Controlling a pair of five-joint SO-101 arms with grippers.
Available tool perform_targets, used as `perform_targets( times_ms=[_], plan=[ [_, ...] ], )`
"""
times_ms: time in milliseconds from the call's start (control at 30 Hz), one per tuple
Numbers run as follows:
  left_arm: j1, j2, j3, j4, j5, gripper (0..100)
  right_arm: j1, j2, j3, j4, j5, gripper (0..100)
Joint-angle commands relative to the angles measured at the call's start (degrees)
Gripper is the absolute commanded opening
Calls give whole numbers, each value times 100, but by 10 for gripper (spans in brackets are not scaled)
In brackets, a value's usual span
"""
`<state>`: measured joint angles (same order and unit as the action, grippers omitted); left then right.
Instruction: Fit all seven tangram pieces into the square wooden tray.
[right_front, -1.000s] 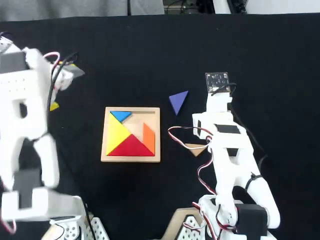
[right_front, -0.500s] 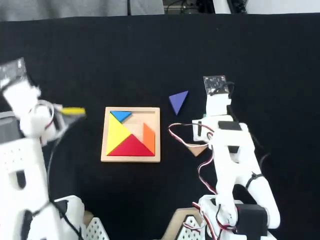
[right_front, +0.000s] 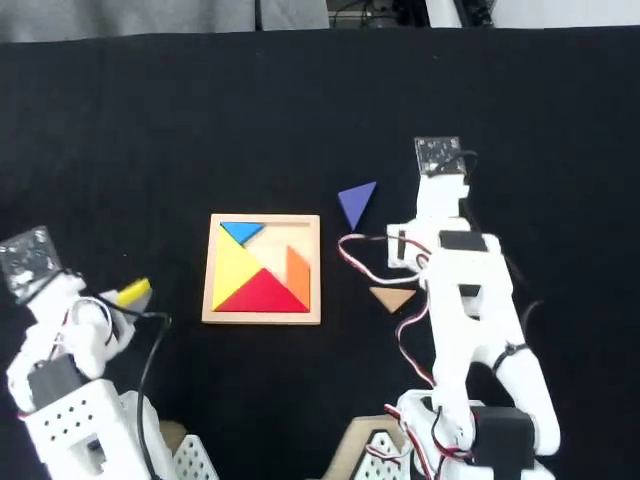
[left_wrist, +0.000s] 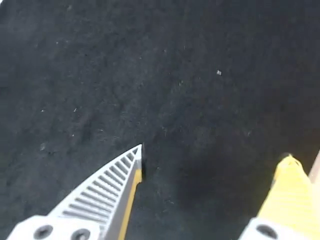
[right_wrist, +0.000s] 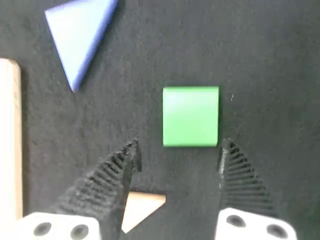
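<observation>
In the high view, one square wooden tray (right_front: 262, 318) lies on the black cloth (right_front: 200, 120) between the two arms. Four pieces lie in it:
- One small blue triangle (right_front: 240, 231) at the far left corner.
- One large yellow triangle (right_front: 230, 272) along the left side.
- One large red triangle (right_front: 264, 293) along the near side.
- One orange piece (right_front: 297, 277) against the right side.

The far right part of the tray floor shows bare wood. Two pieces lie on the cloth to the right of the tray. One purple triangle (right_front: 357, 203) is near its far right corner. One tan wooden triangle (right_front: 392, 297) is beside its near right corner, close to the right arm (right_front: 465, 300). The left arm (right_front: 65, 350) stands at the near left, well apart from the tray.

In the left wrist view, the left gripper (left_wrist: 213, 153) has its grey and yellow fingers spread wide over bare cloth, holding nothing.

In the right wrist view, the right gripper (right_wrist: 180, 145) is spread, its two black fingers empty. One green square (right_wrist: 191, 116) lies flat just ahead of the fingertips, touching neither. The purple triangle (right_wrist: 80, 30) lies beyond the green square. The tan wooden triangle (right_wrist: 140, 207) shows between the fingers, and an edge of the tray (right_wrist: 9, 140) shows at the side. That makes three pieces outside the tray.
</observation>
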<state>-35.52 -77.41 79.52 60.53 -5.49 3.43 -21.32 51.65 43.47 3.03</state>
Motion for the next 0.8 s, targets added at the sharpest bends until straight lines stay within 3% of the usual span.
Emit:
perform_targets(
  times_ms=[0,233,600,767],
  plan=[
    [215,-264,681,-431,-668,395,-9,699,-831,62,-141,255],
    [391,-791,1112,-659,-826,395,88,2044,-2176,976,-273,255],
    [787,-2040,1807,-563,-818,395,387,2413,-2352,1187,-185,254],
    [787,-2567,1798,-35,-818,395,387,2457,-2352,1178,-35,254]
  ],
)
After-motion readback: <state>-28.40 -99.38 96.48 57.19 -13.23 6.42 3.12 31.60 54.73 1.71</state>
